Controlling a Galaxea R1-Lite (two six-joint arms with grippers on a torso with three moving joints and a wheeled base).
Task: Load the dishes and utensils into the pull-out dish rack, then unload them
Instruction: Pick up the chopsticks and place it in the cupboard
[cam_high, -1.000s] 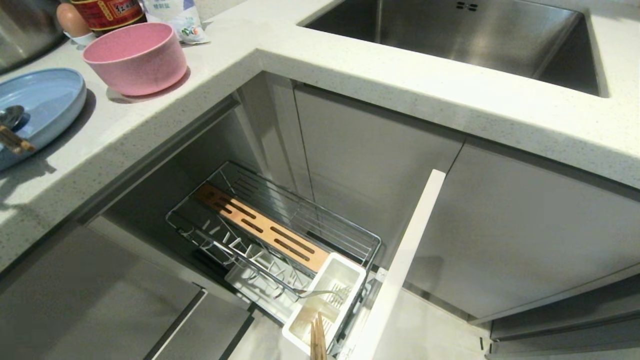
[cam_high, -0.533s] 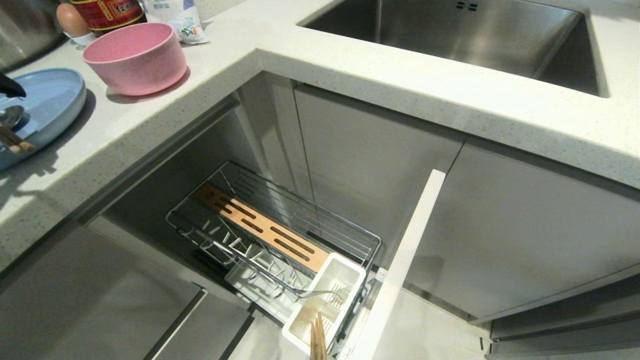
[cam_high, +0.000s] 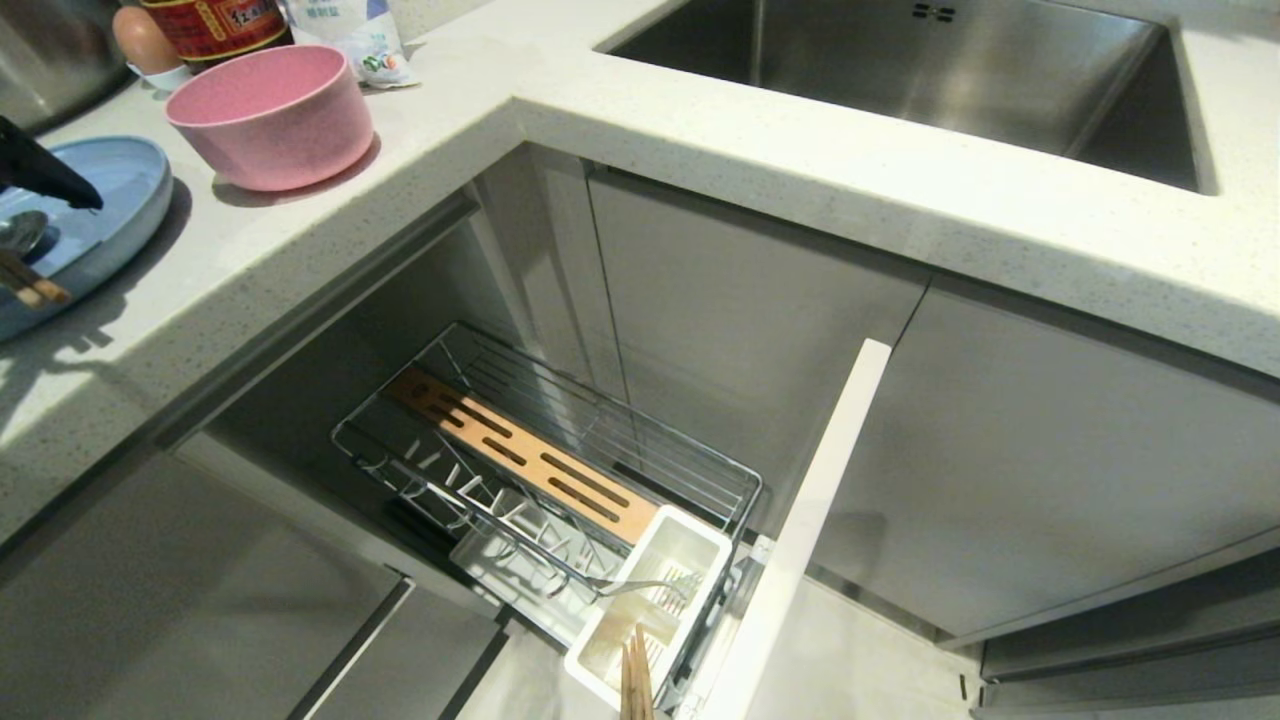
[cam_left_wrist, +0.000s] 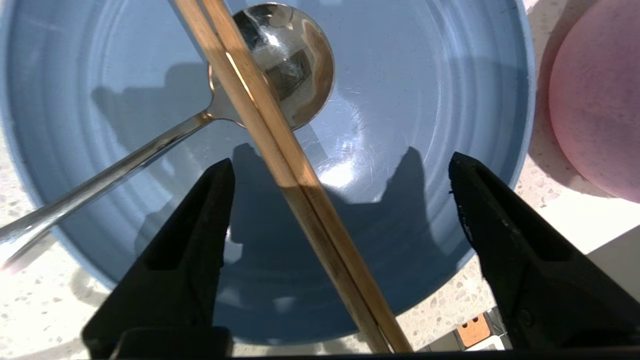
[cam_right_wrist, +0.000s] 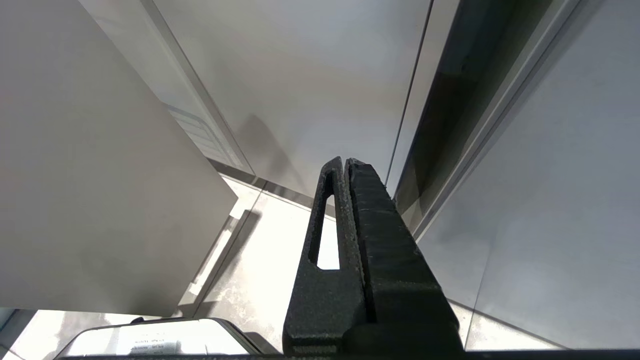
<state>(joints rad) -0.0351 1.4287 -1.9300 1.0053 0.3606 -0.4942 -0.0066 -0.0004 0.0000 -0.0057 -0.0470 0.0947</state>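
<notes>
The blue plate (cam_left_wrist: 425, 100) at the head view's left edge looks like smooth plastic with a soft sheen. The spoon (cam_left_wrist: 295, 60) on it is mirror-polished metal; the chopsticks (cam_left_wrist: 280, 165) are pale, satin wood. The pink bowl (cam_high: 272, 115) is matt and speckled. The countertop (cam_high: 800, 170) is speckled stone; the rack (cam_high: 560, 470) is chromed wire.

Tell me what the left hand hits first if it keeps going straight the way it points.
Most likely the chopsticks, which cross between the open left hand fingers above the blue plate; the spoon lies further ahead. Depth is uncertain.
</notes>
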